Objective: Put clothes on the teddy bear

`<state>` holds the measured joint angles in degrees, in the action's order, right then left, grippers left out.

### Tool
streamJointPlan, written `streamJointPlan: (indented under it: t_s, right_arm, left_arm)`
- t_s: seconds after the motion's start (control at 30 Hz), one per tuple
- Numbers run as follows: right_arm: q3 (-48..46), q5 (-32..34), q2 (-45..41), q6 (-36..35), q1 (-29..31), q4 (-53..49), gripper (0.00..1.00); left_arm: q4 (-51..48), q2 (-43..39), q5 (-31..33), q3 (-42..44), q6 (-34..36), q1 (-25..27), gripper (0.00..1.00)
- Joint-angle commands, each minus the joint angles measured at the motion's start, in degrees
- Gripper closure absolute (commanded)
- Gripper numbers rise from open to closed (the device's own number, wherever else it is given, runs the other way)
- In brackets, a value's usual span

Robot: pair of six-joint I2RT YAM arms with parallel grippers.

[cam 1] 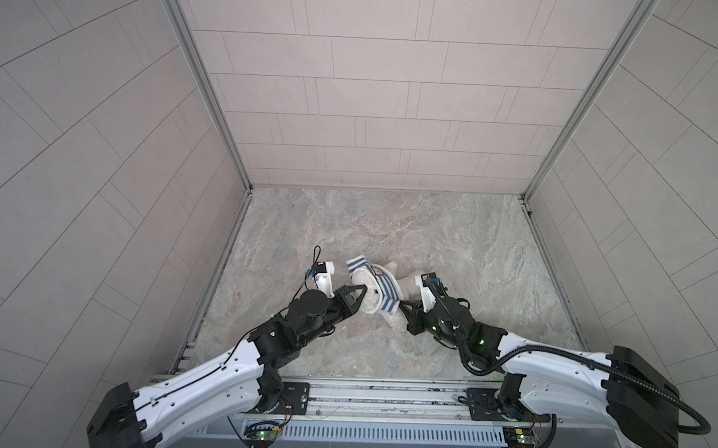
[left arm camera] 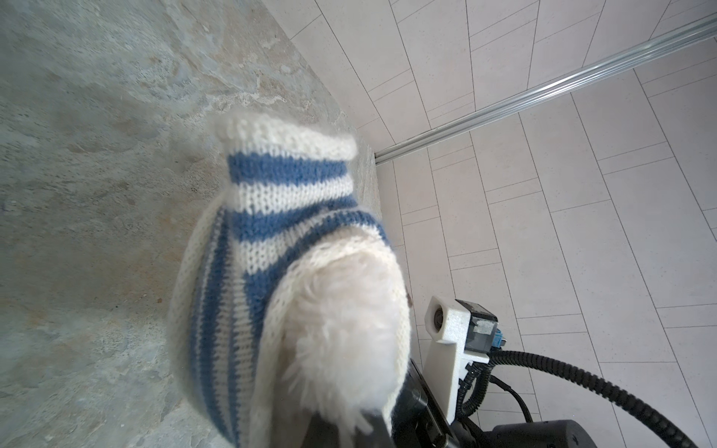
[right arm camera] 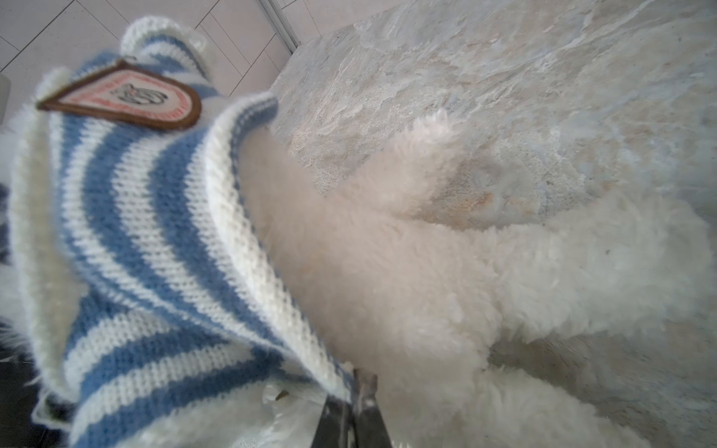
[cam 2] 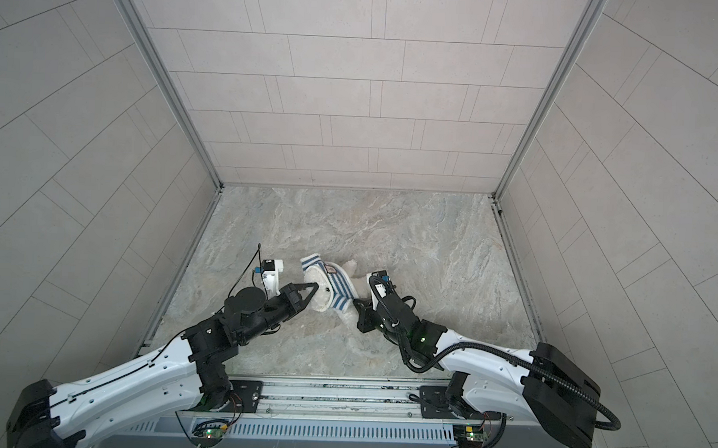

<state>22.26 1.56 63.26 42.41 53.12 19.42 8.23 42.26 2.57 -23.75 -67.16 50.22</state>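
The teddy bear (cam 1: pixel 406 283) (cam 2: pixel 320 294) lies on the marble floor, its upper body inside a blue-and-white striped shirt (cam 1: pixel 383 286) (cam 2: pixel 338 284). My left gripper (cam 1: pixel 360 292) (cam 2: pixel 313 288) is shut on white fur poking out of the shirt's opening. In the left wrist view the fur (left arm camera: pixel 341 322) fills the space between the jaws of the left gripper (left arm camera: pixel 345 422), and the shirt (left arm camera: pixel 240 271) wraps around it. My right gripper (cam 1: pixel 401 305) (cam 2: pixel 356 304) (right arm camera: pixel 359 382) is shut on the shirt's hem (right arm camera: pixel 271 310). The shirt's badge (right arm camera: pixel 128 95) faces up. The bear's lower body and a limb (right arm camera: pixel 423 155) lie bare.
Tiled walls enclose the marble floor (cam 1: pixel 452 237) on three sides. A metal rail (cam 1: pixel 383 394) carrying both arm bases runs along the front edge. The right arm's camera mount and cable (left arm camera: pixel 454 329) sit close beside the bear.
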Motion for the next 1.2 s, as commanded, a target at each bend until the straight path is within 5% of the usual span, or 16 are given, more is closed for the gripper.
streamJointPlan:
  t_s: [0.0, 0.27, 0.43, 0.67, 1.17]
  right_arm:
    - [-3.41, 5.59, -0.28, 3.71, -1.58, -6.72, 1.00]
    - [-1.02, 3.35, -3.42, 1.36, -2.08, -10.51, 0.99]
    - [0.36, -4.35, -7.19, -4.14, -2.04, -5.34, 0.75]
    - [10.34, -6.13, -14.04, -9.36, -2.69, -20.19, 0.44]
    - [11.52, -19.41, -4.66, 2.45, -10.66, -5.86, 0.50]
  left_arm:
    - [4.71, -2.36, 0.23, -0.30, 3.44, -1.00, 1.00]
    - [-7.03, 0.39, -10.11, -6.64, 26.82, -3.30, 1.00]
    - [-13.93, 0.13, -9.47, -8.76, 40.54, -3.30, 1.00]
    - [-16.05, -0.90, -11.00, -9.65, 50.36, -2.40, 1.00]
    - [-12.97, -2.61, -12.06, -7.08, 56.52, 1.63, 1.00]
